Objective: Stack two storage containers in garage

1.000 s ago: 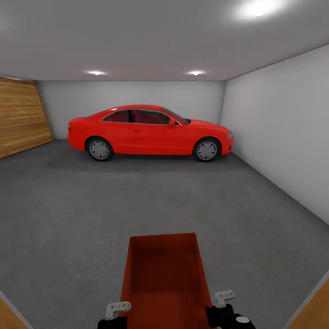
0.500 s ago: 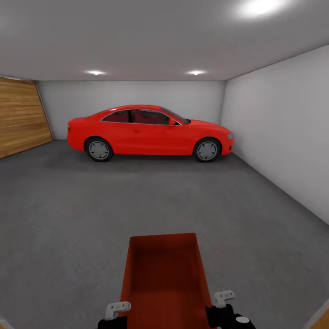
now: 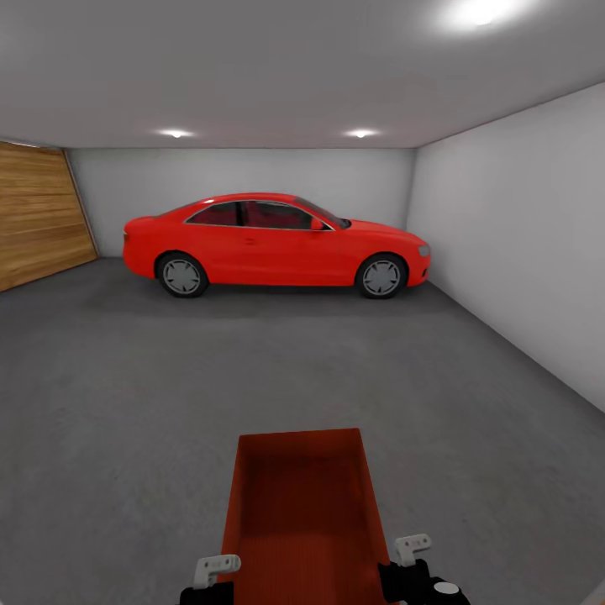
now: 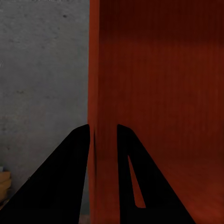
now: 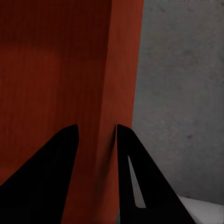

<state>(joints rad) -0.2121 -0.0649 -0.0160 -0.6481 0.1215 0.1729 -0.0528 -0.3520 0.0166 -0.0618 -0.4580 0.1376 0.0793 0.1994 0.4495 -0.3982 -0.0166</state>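
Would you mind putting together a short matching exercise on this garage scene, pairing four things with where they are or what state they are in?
Things:
1. storage container
2. red car
3. wooden door
4. left gripper

Places or states:
A. parked along the far white wall
B. closed on the container's side wall
C. on the left side of the head view
D. held between both grippers above the concrete floor

Pairs: 1-D, 2-A, 3-C, 4-B

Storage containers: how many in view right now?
1. The storage container is held low in front of the robot, left gripper and right gripper clamped on its side walls. No second one visible.
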